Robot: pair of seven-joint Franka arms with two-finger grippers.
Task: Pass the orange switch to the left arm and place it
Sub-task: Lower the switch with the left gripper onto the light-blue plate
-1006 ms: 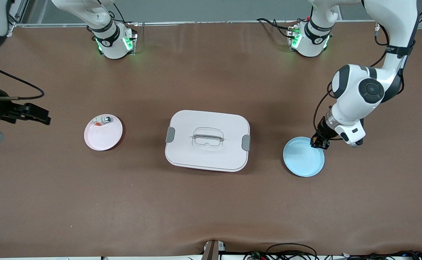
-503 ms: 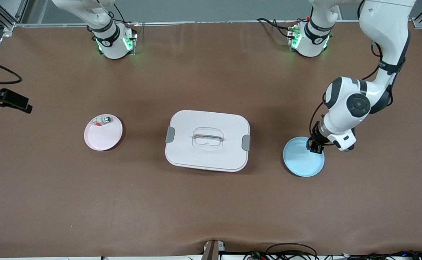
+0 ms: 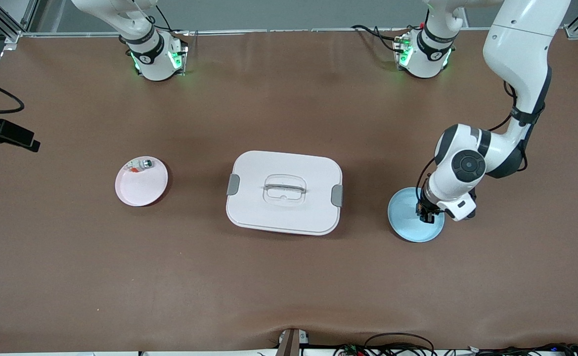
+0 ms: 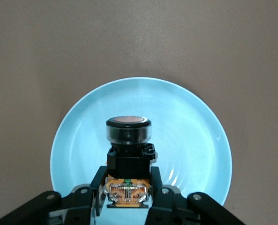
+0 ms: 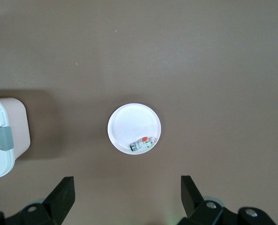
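Across the matte brown table (image 3: 289,277), the left gripper (image 3: 425,216) is sinking lower over the glossy blue plate (image 3: 407,222), clamping the blocky switch (image 4: 128,154). The right gripper (image 5: 127,197), jaws spread wide, is idling higher above the pink plate (image 3: 140,187). The smooth rounded box (image 3: 284,192) is sitting between.

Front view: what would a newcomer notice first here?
The white box with grey clips at mid-table, between a pink plate and a blue plate. The left end effector is over the blue plate, shut on the orange switch. The right end effector hangs open above the pink plate.
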